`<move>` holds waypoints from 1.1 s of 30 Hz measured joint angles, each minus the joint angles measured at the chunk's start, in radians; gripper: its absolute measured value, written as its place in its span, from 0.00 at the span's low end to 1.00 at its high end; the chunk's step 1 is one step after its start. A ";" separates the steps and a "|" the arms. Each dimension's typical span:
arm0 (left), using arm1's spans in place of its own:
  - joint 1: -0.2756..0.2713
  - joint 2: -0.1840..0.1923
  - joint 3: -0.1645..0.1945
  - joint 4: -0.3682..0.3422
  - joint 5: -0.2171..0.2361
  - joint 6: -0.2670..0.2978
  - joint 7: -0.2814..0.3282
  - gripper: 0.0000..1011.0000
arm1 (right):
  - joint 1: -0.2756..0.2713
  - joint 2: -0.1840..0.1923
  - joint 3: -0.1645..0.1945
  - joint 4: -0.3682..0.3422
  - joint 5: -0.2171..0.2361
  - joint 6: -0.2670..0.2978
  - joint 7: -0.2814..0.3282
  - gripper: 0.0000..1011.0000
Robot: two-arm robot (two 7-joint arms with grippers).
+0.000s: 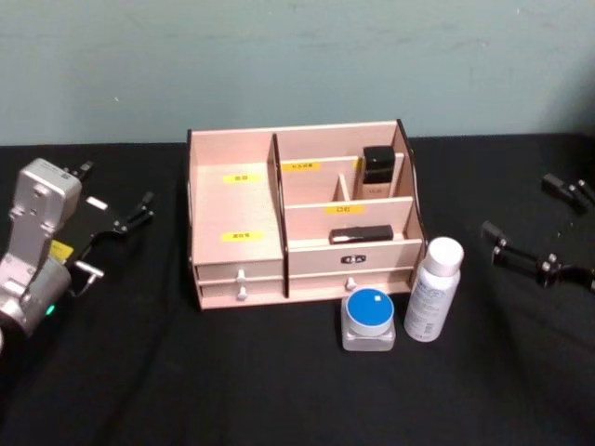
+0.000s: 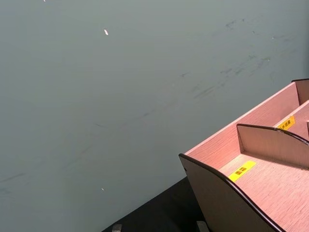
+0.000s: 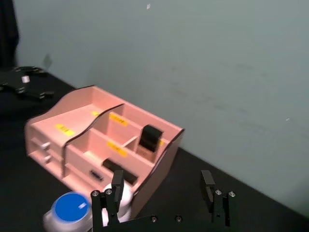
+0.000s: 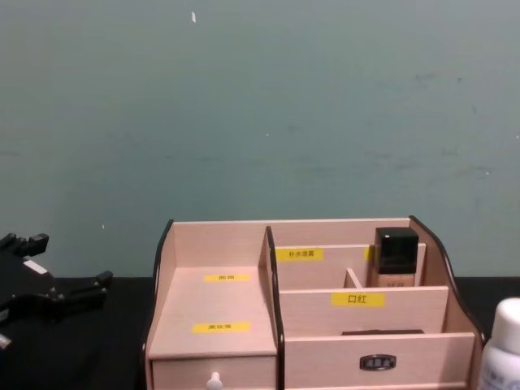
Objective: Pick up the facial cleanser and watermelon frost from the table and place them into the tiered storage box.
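The tiered storage box (image 1: 237, 200), light wood with yellow labels and two small front drawers, stands mid-table, also seen from the chest (image 4: 219, 313) and the right wrist (image 3: 53, 123). Just in front of its right end stands a white bottle with a white cap (image 1: 434, 290), which I take for the facial cleanser. To its left sits a squat clear jar with a blue lid (image 1: 368, 321), which I take for the watermelon frost. My left gripper (image 1: 119, 183) hovers open left of the box. My right gripper (image 1: 516, 204) hovers open to the right of the bottle, nothing between its fingers (image 3: 116, 186).
A black-capped bottle (image 1: 376, 172) stands in the box's back right compartment. A flat black item (image 1: 361, 234) lies in the tier in front of it. The table is covered in black cloth (image 1: 279, 390), with a grey-green wall (image 4: 260, 106) close behind.
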 joint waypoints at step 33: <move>0.000 0.000 0.000 0.000 0.000 0.000 0.000 0.99 | -0.031 -0.053 -0.081 0.028 -0.086 0.148 0.059 0.99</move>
